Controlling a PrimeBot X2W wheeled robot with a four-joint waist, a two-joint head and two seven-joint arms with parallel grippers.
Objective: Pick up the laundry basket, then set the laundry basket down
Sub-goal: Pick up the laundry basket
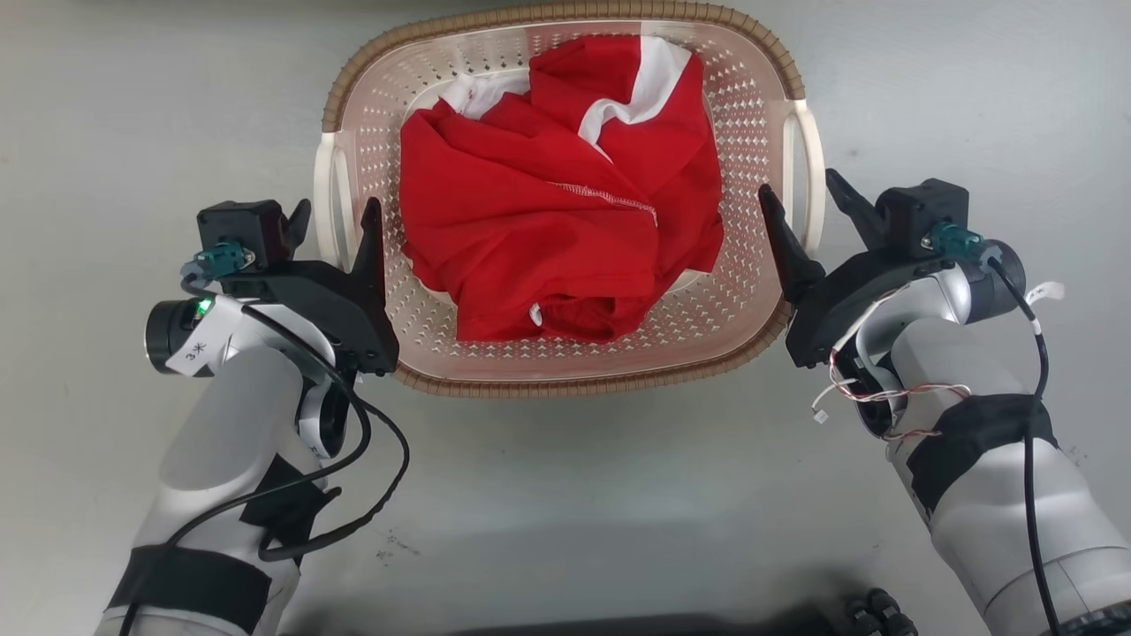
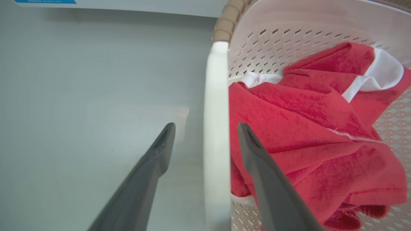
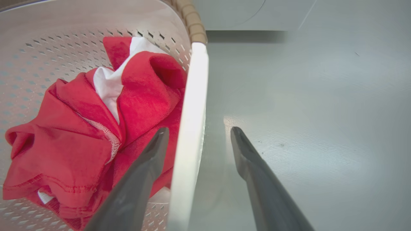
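The laundry basket (image 1: 565,385), pale and perforated with a brown woven rim, stands on the grey floor with a crumpled red and white garment (image 1: 548,203) inside. My left gripper (image 1: 336,212) is open, one finger outside and one inside the white left handle (image 1: 325,199), which runs between the fingers in the left wrist view (image 2: 216,96). My right gripper (image 1: 798,183) is open astride the white right handle (image 1: 811,168) the same way, and that handle (image 3: 192,96) lies between its fingers in the right wrist view. Neither pair of fingers presses the handle.
Grey floor (image 1: 565,503) surrounds the basket. A white appliance base with a blue label (image 2: 45,1) lies beyond the basket in the left wrist view, and a pale panel (image 3: 250,14) in the right wrist view. Dark robot parts (image 1: 875,614) sit at the bottom edge.
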